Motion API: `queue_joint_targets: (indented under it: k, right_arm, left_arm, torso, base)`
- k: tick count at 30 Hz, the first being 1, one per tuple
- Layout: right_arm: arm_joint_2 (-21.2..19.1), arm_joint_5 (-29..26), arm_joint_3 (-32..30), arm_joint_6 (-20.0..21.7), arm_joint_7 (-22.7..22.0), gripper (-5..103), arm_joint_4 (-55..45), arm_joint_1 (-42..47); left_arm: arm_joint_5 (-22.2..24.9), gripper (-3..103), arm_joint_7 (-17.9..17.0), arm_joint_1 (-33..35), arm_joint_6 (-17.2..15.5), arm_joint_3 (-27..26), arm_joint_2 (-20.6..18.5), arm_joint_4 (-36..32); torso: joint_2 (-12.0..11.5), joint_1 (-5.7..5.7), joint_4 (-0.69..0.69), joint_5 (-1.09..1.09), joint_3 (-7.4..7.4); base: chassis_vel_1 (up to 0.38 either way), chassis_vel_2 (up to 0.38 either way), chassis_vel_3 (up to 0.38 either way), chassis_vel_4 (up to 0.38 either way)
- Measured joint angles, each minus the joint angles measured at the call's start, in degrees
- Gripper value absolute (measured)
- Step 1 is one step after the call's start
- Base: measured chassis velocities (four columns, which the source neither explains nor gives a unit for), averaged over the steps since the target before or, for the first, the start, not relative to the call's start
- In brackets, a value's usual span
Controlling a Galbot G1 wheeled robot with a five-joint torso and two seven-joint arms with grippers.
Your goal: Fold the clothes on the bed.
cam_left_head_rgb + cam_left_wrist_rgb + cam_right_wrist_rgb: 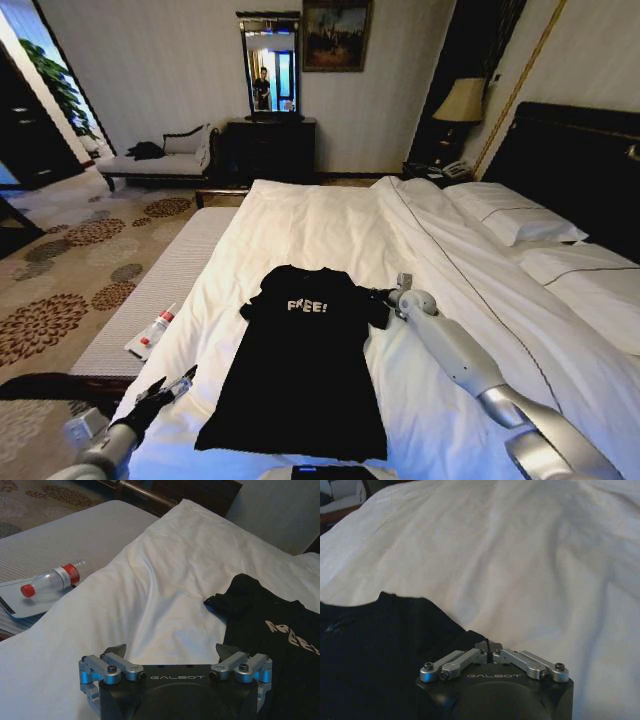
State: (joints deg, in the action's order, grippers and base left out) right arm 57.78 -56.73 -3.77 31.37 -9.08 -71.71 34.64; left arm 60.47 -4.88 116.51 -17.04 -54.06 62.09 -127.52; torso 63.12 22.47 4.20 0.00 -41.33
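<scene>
The clothes are one black T-shirt (300,370) with white "FREE!" lettering, lying flat and face up on the bed's white duvet (330,220). My right gripper (383,296) reaches to the shirt's right sleeve. In the right wrist view its fingertips (487,645) are pinched together at the edge of the black cloth (380,650). My left gripper (172,380) hovers low over the duvet, left of the shirt's hem and apart from it. In the left wrist view it (171,652) is open, with the shirt (270,645) and its left sleeve off to one side.
A plastic bottle (158,328) with a red cap (27,590) lies on a small tray on the grey bench along the bed's left side. White pillows (515,215) and the dark headboard (580,160) are at the right. A chaise longue (160,155) and a dresser (270,145) stand by the far wall.
</scene>
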Motion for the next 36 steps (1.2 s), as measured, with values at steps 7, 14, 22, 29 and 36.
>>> queue_joint_targets:
  k: [7, 14, 22, 29, 36]
  right_arm:
    - [-0.21, -0.12, -2.05, -1.39, -1.03, 0, -1.37, 1.14]
    - [0.03, 0.92, -2.34, -1.76, -0.64, 0, -1.35, 1.91]
    - [-0.38, -0.07, -4.52, -1.5, -0.43, 11, -3.83, 4.03]
    - [-1.86, -6.57, -9.81, -0.8, -1.96, 37, -6.45, 7.16]
    - [-1.58, -9.66, -10.65, 0.79, -2.23, 60, -5.31, 8.77]
  left_arm:
    - [0.18, 100, -0.22, -0.42, 0.01, 0.22, -0.32, -0.08]
    - [0.87, 100, -0.33, -0.26, 0.03, -0.52, -1.08, -0.86]
    - [1.01, 100, -0.3, 0.34, 0.03, -1.0, -0.85, -1.18]
    - [0.51, 100, -0.32, -0.2, -0.02, 0.02, -0.74, -1.25]
    - [-0.04, 100, -0.43, -0.21, -0.13, 0.43, -0.65, -1.76]
  torso:
    - [0.0, 0.0, 0.0, 0.0, 0.0]
    - [0.0, 0.0, 0.0, 0.0, 0.0]
    - [0.0, 0.0, 0.0, 0.0, 0.0]
    - [0.0, 0.0, 0.02, -0.01, 0.0]
    - [0.0, 0.0, 0.02, 0.0, 0.0]
  base:
    - [0.0, 0.0, 0.0, 0.0]
    - [0.0, 0.0, 0.0, 0.0]
    - [0.0, 0.0, 0.0, 0.0]
    - [0.0, 0.0, 0.0, 0.0]
    - [0.0, 0.0, 0.0, 0.0]
